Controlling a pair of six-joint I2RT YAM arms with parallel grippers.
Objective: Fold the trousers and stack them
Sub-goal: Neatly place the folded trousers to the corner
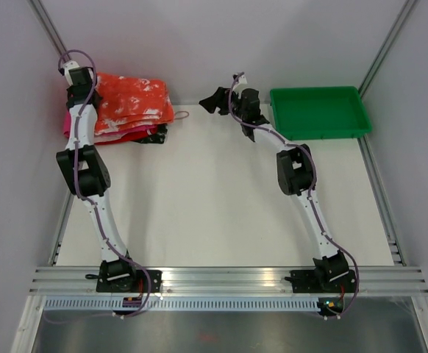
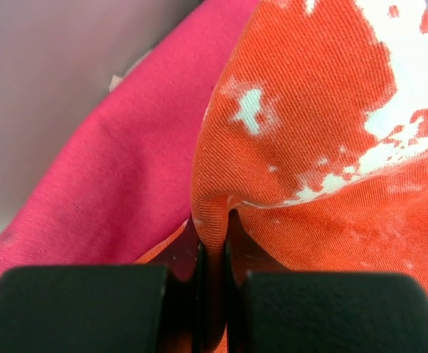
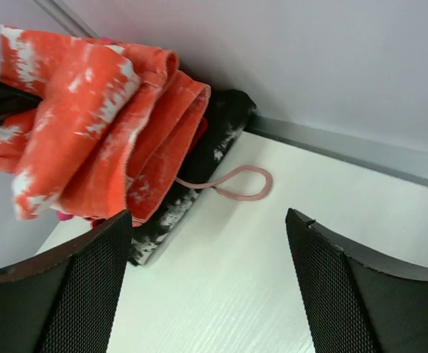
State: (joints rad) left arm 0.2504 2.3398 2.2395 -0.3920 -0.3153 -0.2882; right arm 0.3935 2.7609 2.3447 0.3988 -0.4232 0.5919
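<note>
Where the left tool [image 2: 214, 287] pinches, the twill trousers [image 2: 332, 118] crease sharply.

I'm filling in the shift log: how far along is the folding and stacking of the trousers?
Mostly done: the orange-red, white-blotched thin trousers lie folded on top of a magenta-pink cloth and a black-and-white mottled cloth. In hand: the left hand is shut on a pinch of their fabric; the right hand is open and empty. Left to do: release and pull clear.
</note>
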